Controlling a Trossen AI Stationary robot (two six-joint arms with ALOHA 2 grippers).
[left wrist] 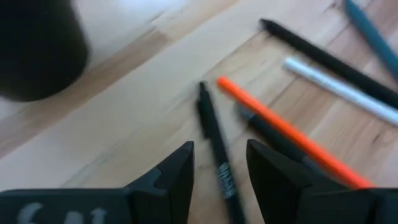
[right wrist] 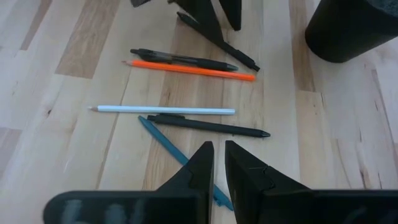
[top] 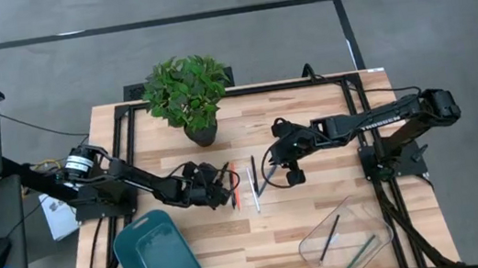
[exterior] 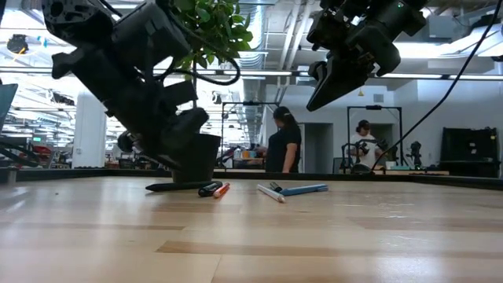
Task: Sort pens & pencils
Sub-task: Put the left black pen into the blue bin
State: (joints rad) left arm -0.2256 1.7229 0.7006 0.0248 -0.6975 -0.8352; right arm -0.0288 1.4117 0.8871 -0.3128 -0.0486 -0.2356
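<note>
- Step in hand, by judgement: a pick from the loose pens and pencils, which lay in a small cluster on the wooden table, just in front of the potted plant.
- The left gripper sat low over the cluster's plant-side edge, fingers apart and straddling a black pen. An orange pencil lay just beside that pen.
- The right gripper hung above the far side of the cluster from the plant's pot, fingers nearly together and holding nothing. Beneath it lay a white pencil, another black pen and a teal pen.
- Two sticks already lay in the clear bin, well apart from the plant; the teal tray appeared empty.
- Next move, by judgement: lower and close squarely on the black pen alone, avoiding the orange pencil.
- Surface: pale butcher-block, flat. Room: an open workshop with two people standing far behind the plant.
</note>
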